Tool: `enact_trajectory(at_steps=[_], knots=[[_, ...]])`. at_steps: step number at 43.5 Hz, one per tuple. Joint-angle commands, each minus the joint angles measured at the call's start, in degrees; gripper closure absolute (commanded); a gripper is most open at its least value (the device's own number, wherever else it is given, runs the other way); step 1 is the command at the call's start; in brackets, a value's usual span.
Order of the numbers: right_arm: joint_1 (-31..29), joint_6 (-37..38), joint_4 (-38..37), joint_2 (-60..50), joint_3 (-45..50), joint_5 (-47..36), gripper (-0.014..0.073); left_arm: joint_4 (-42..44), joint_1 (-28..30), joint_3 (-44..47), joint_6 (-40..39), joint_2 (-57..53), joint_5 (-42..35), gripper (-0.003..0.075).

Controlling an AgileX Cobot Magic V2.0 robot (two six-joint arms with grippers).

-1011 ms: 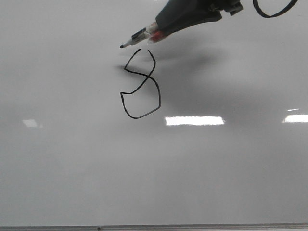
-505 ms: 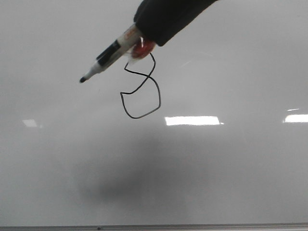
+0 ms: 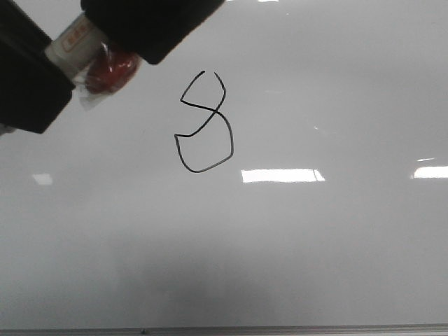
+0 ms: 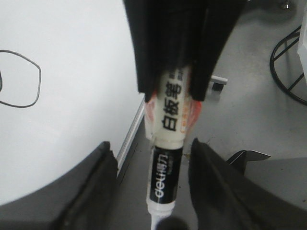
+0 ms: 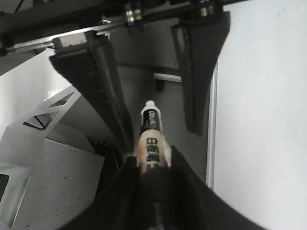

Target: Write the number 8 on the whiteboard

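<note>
The number 8 [image 3: 204, 122] is a thin black figure on the whiteboard [image 3: 315, 245], left of centre. My right gripper [image 3: 147, 24] is shut on a white and black marker [image 3: 73, 42] and holds it off the board, up and left of the 8. A black finger of my left gripper [image 3: 31, 84] is at the marker's tip end. In the left wrist view my left gripper [image 4: 151, 148] is open, with the marker [image 4: 170, 115] between its fingers, not touching them. In the right wrist view my right gripper [image 5: 153, 158] clamps the marker [image 5: 151, 134].
Bright glare patches [image 3: 282, 175] lie on the board right of the 8. The board's thin metal edge [image 3: 210, 329] runs along the near side and shows in the left wrist view [image 4: 132, 132]. Beyond the edge is grey floor with a black wire frame [image 4: 288, 62].
My right gripper has carried the marker up and to the left, away from the 8 and closer to the camera. My left gripper's finger has come into view around the marker.
</note>
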Motion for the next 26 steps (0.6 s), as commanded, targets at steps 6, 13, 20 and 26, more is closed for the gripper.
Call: enact_trajectory(at_steps=[6, 13, 20, 26], knots=[[0.08, -0.65, 1.99, -2.13, -1.96, -0.81, 0.0660, -1.32, -1.11, -2.26, 0.71, -0.33, -2.87, 0.0571], [0.08, -0.65, 2.12, -2.13, -1.96, -0.72, 0.0659, -1.32, -1.11, -2.26, 0.71, -0.33, -2.87, 0.0693], [0.08, -0.60, 5.01, -2.13, -1.96, -2.11, 0.0508, -1.32, -1.11, -2.26, 0.71, -0.33, -2.87, 0.0741], [0.01, -0.60, 6.76, -2.18, -1.96, -3.02, 0.0240, -1.32, -1.11, -2.26, 0.71, -0.33, -2.87, 0.0741]])
